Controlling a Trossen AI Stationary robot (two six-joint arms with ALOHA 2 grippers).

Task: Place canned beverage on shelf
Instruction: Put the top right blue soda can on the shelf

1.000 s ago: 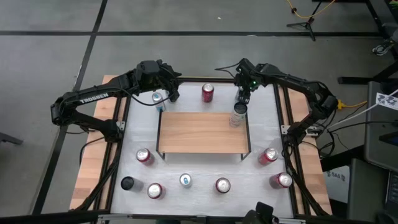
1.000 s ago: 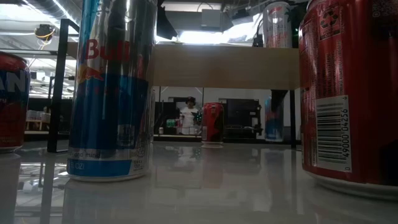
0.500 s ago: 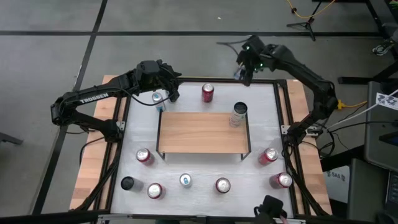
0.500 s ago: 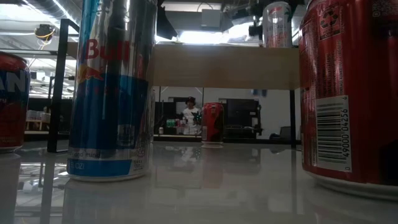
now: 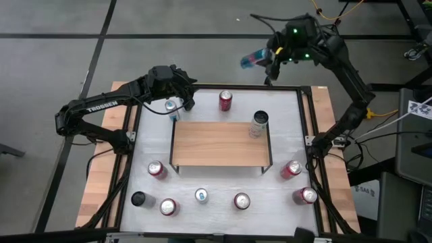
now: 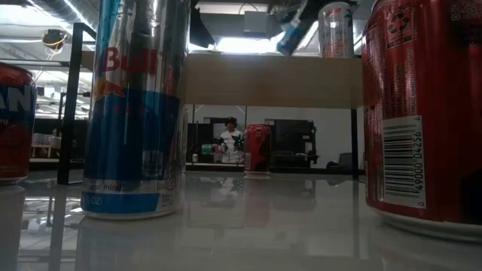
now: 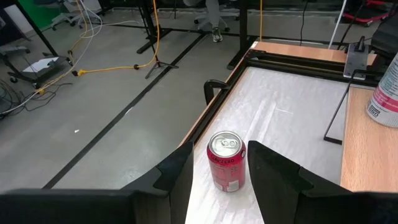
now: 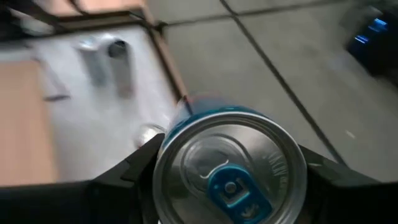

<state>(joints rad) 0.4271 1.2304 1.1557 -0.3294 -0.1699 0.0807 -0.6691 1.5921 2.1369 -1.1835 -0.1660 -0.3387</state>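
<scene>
Broadly, the white tabletop carries the shelf, a low stand with a light wooden top board and thin black legs, sitting in the middle with cans scattered around it on every side. One tall silver can already stands upright on the shelf's far right corner, seen in the low view as well. The right arm is raised high beyond the far edge of the tabletop, and its end effector is clamped around a slim blue can that lies tilted nearly on its side in the air, well apart from the shelf; the right wrist view shows that can's lid and blue tab filling the space between the dark fingers. So the step in hand looks like carrying a second drink toward the shelf, with the placing itself not yet done. The next move would call for bringing the can back over the board, turning it upright, and lowering it onto a bare stretch clear of the silver can. The left end effector waits near the shelf's far left corner, fingers spread and empty, with a red can just ahead of them.
</scene>
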